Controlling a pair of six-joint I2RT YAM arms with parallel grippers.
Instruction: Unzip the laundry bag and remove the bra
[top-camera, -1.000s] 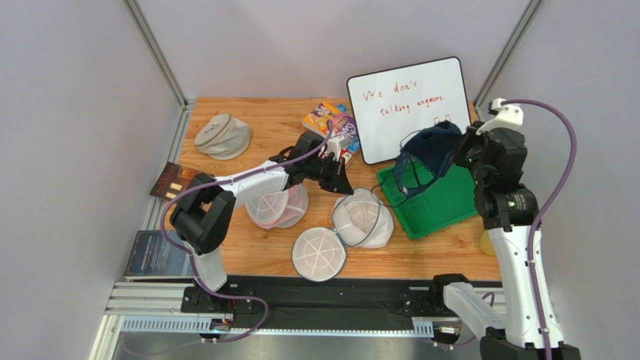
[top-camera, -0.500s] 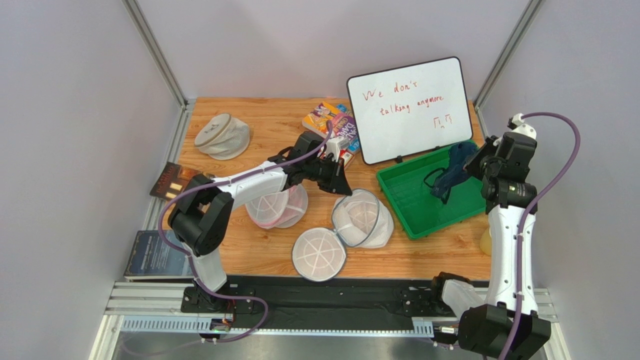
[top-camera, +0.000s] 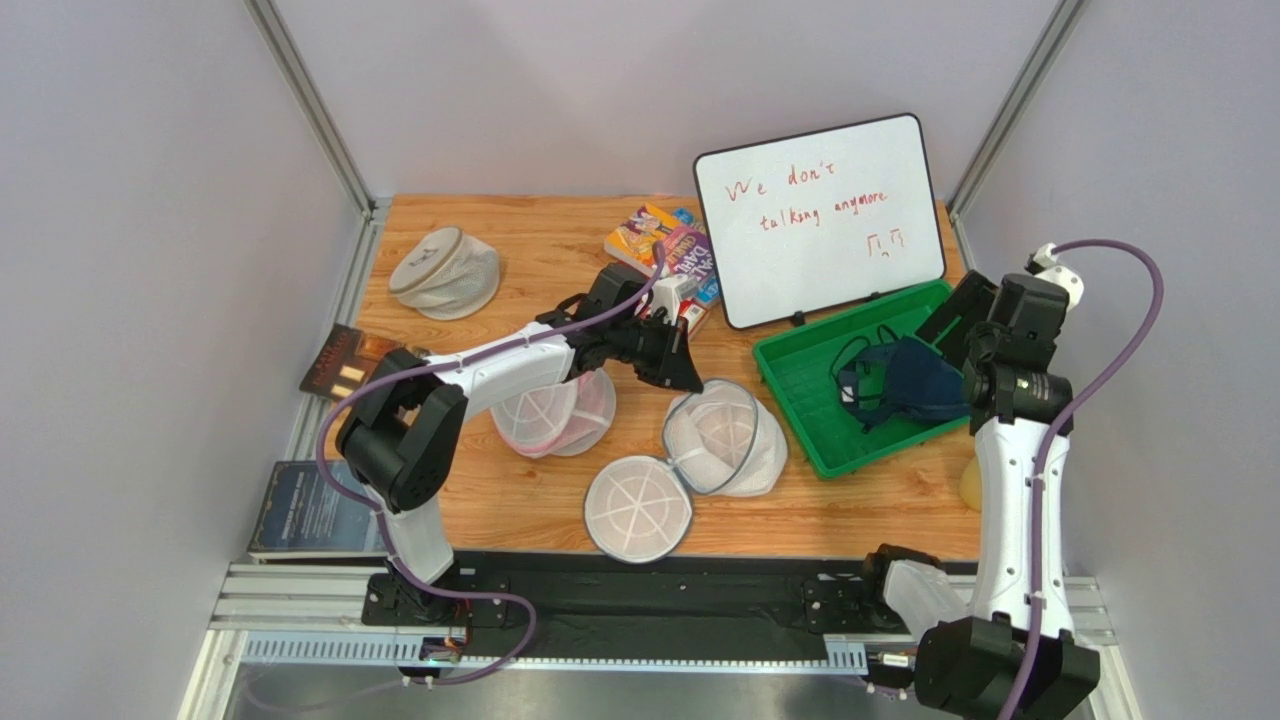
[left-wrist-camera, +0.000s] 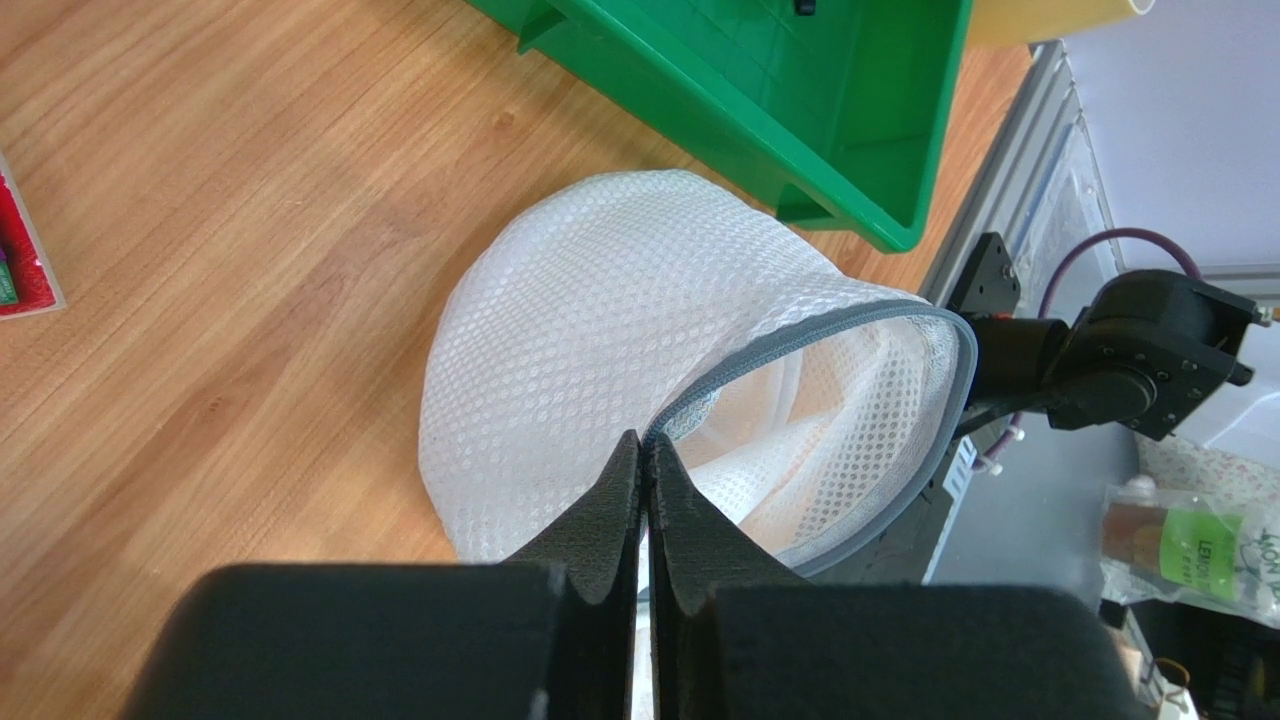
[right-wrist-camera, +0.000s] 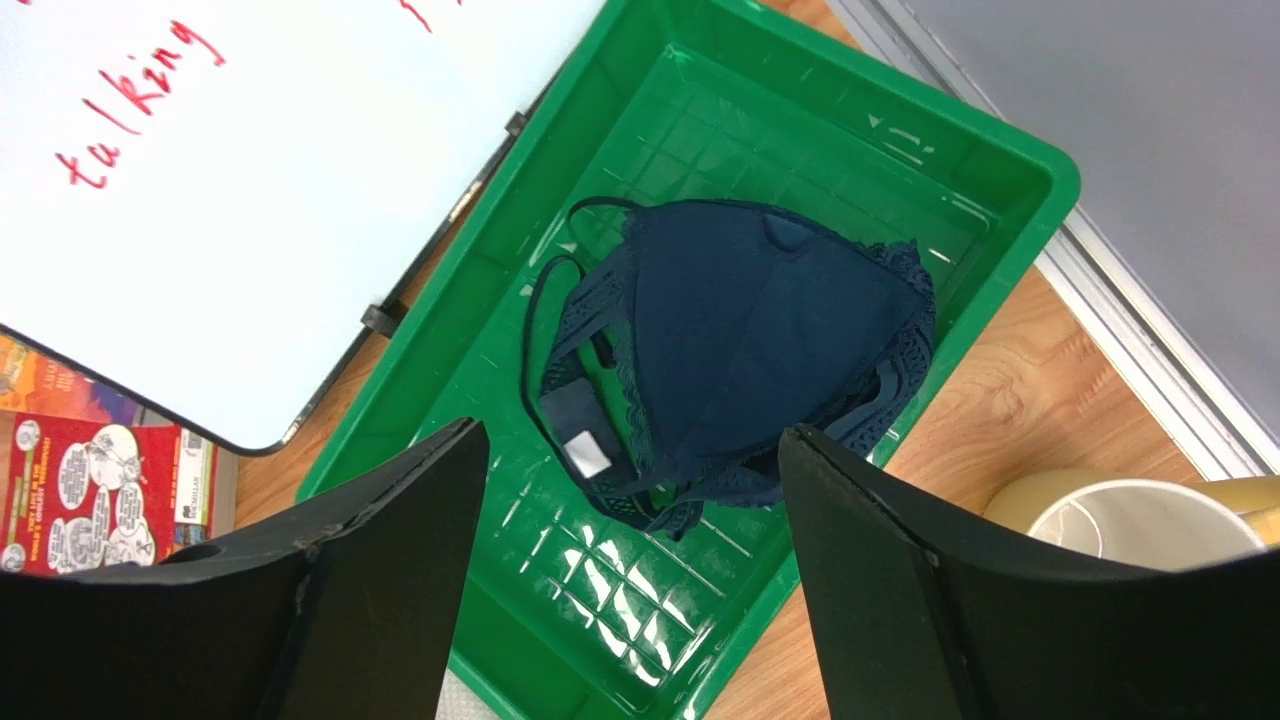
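The white mesh laundry bag lies open on the wooden table, its round spoked end panel folded out in front. My left gripper is shut on the bag's grey zipper rim, with its jaw tips pinching that edge. The dark navy bra lies loose in the green tray. In the right wrist view the bra rests on the tray floor. My right gripper hangs open well above it, with nothing between its fingers.
A whiteboard leans behind the tray. A pink-tinted mesh bag sits under the left arm, and a beige-grey bag lies at the back left. Books lie mid-back and others on the left edge. A pale cup stands right of the tray.
My right gripper brought the bra down from above the tray, then opened. The bra now lies loose in the tray. The left arm has not moved.
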